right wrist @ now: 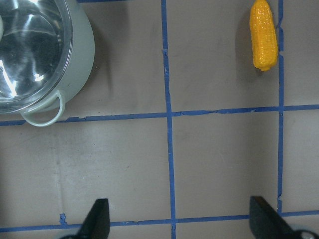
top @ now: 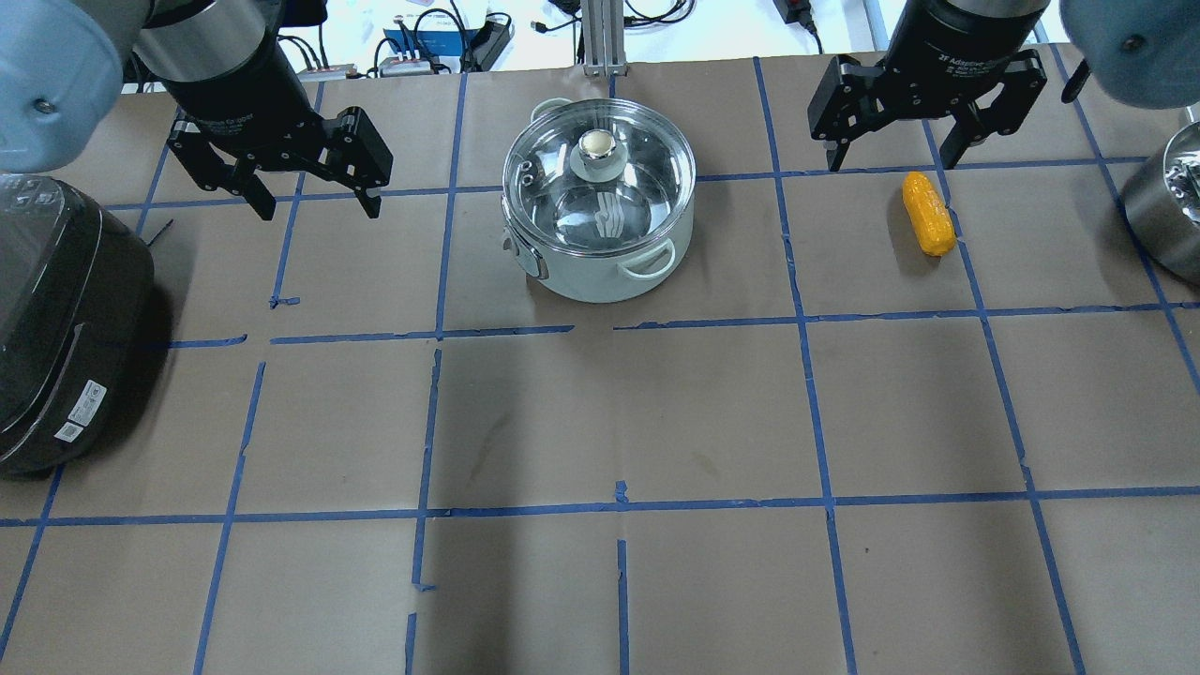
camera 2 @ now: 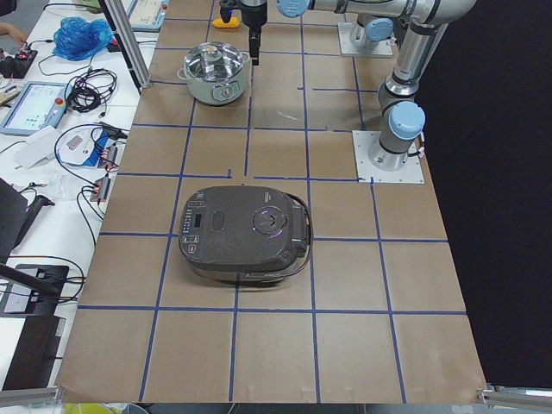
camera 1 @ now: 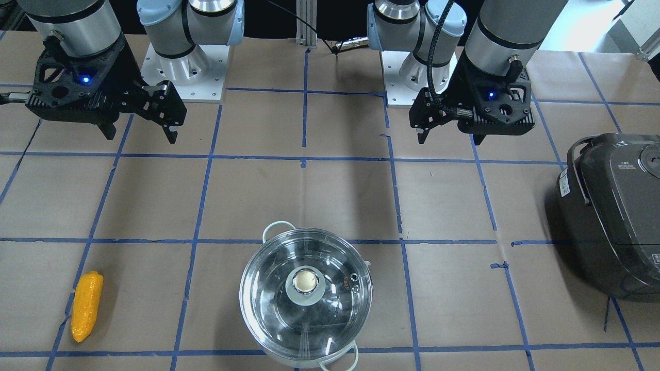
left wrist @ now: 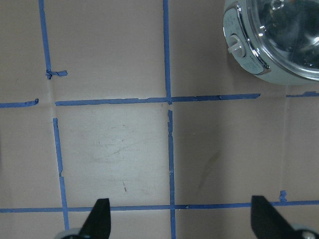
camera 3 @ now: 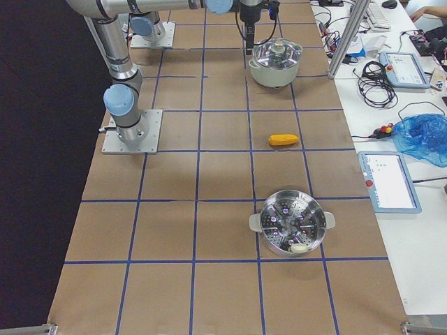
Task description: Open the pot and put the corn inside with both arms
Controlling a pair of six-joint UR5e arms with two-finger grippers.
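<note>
The pale green-white pot (camera 1: 268, 314) stands with its glass lid (camera 1: 335, 309) on, knob (camera 1: 305, 281) on top; it also shows in the overhead view (top: 600, 272). The yellow corn (camera 1: 86, 305) lies flat on the paper to the pot's right in the overhead view (top: 928, 213). My left gripper (top: 317, 208) is open and empty, hovering left of the pot. My right gripper (top: 890, 161) is open and empty, just behind the corn and above it. The right wrist view shows the corn (right wrist: 263, 34) and the pot (right wrist: 79, 55); the left wrist view shows the pot's edge (left wrist: 244, 55).
A dark grey rice cooker (top: 56, 319) sits at the table's left end. A steel steamer pot (top: 1167, 206) stands at the right edge. The table is brown paper with a blue tape grid (top: 619, 323). Cables and devices lie beyond the far edge.
</note>
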